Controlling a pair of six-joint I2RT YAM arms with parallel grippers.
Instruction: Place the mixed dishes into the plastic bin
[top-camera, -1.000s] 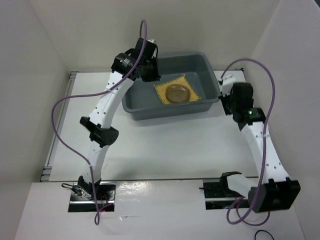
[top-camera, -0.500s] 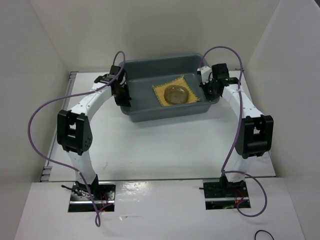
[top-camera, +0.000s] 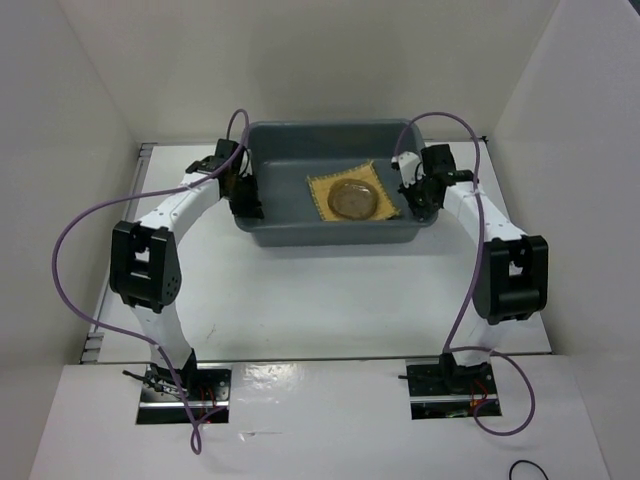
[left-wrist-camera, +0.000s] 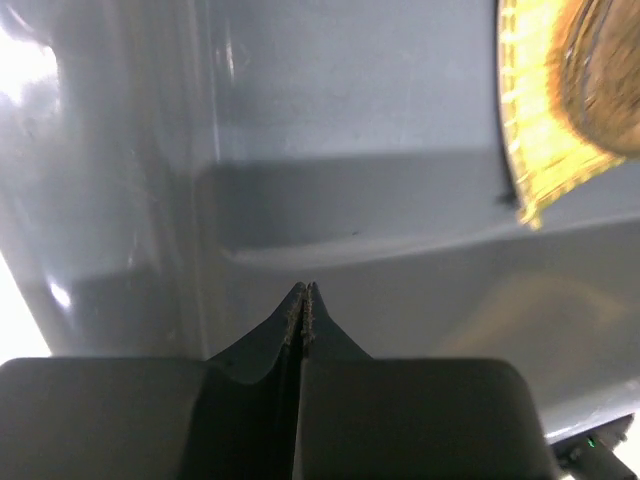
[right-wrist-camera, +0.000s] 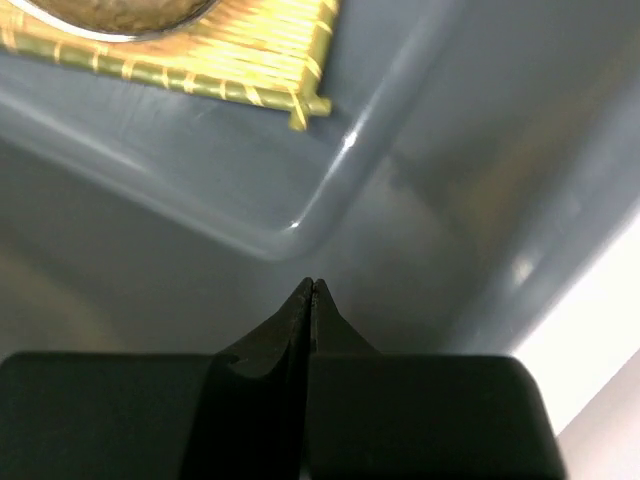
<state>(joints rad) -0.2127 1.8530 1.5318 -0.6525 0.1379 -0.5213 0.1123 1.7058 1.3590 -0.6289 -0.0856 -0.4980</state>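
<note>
ok so, starting at the business end: the left fingers (left-wrist-camera: 283, 335) are pressed flat together with nothing between them that I can see. Same for the right fingers (right-wrist-camera: 292, 335), shut tight and empty. Both sets point down into the plastic bin (top-camera: 290, 170). The left ones are just inside its left wall, the right ones just inside its right wall near a rounded corner. Can't tell from either wrist view whether the tips actually touch the plastic.

In the bin, the placemat (top-camera: 318, 188) lies flat on the floor toward the right half, turned a bit out of square with the walls. The plate (top-camera: 353, 199) sits on the middle of it. One mat corner ends up close to the right fingers. The cup I honestly can't make out anywhere. It's clear, so it could be sitting on the plate and just not showing up.

My read is the mat and plate are done and the cup is the open question.

What could go wrong, imo:
- The bin just sits loose on the tabletop (top-camera: 330, 290). If either arm swings sideways instead of lifting straight out, the fingers could catch a wall or the rolled rim and drag or tip the whole thing.
- A jolt like that could slide the plate off the mat.
- The right fingers could snag that nearby mat corner on the way up and flip it.
</note>
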